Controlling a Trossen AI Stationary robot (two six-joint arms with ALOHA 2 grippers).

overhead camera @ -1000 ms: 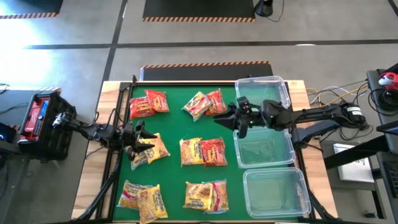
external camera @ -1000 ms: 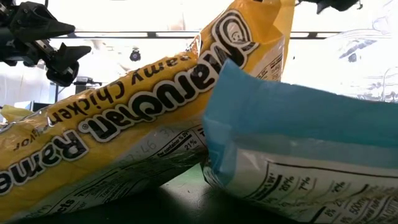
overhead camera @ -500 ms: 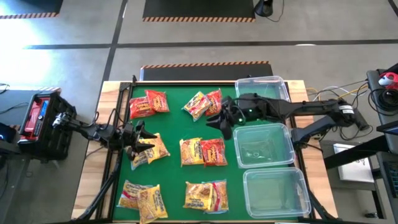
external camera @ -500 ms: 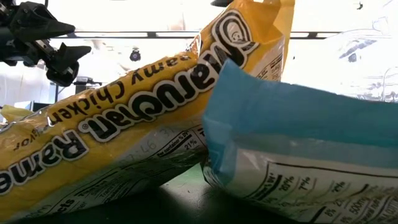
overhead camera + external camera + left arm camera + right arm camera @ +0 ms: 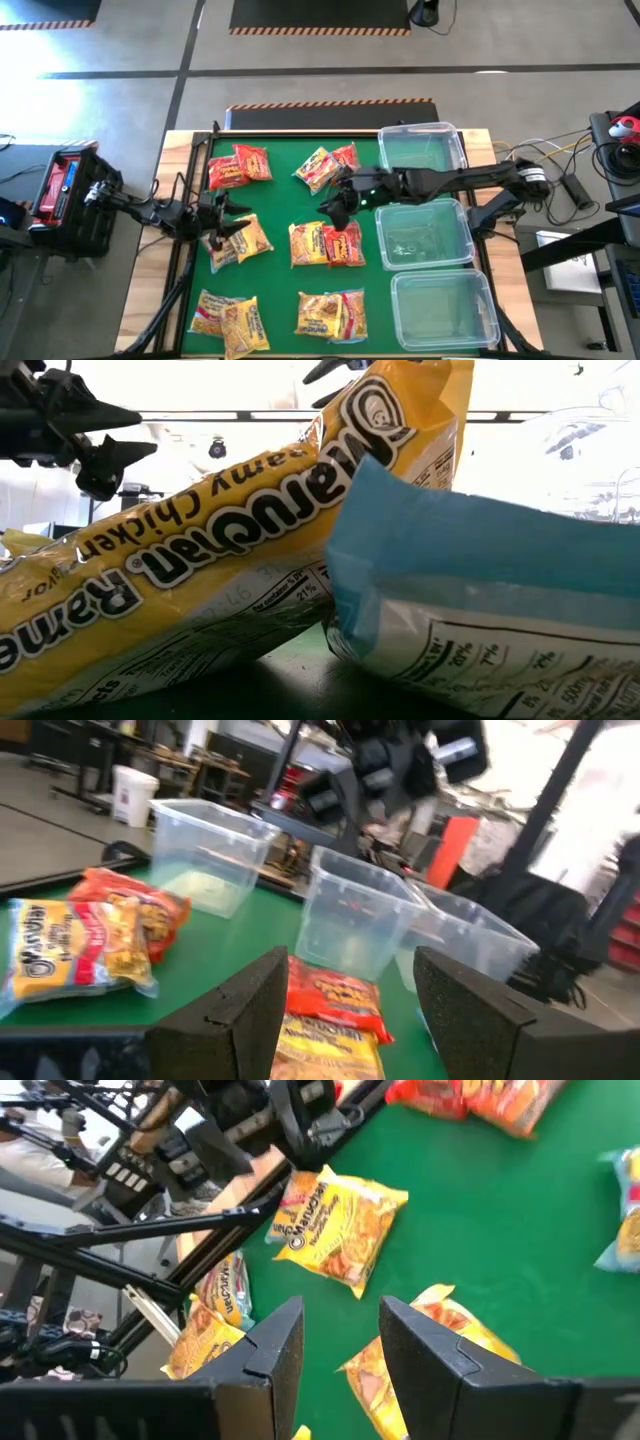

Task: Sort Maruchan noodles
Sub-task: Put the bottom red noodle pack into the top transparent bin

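You're hovering the right gripper [image 5: 338,207], jaws partly apart and holding nothing, over the red Maruchan packet [image 5: 344,244] mid-mat beside the middle clear bin [image 5: 467,243], so be moving over its centre and turning the jaws down before dropping while the left gripper [image 5: 222,222] is moving slowly, partly open, empty

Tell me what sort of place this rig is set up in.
Probably a robotics lab or workshop: a green mat on a wooden table, hazard-striped tape on a concrete floor, loose cables and equipment beside it, shelving and gear behind in the left wrist view.
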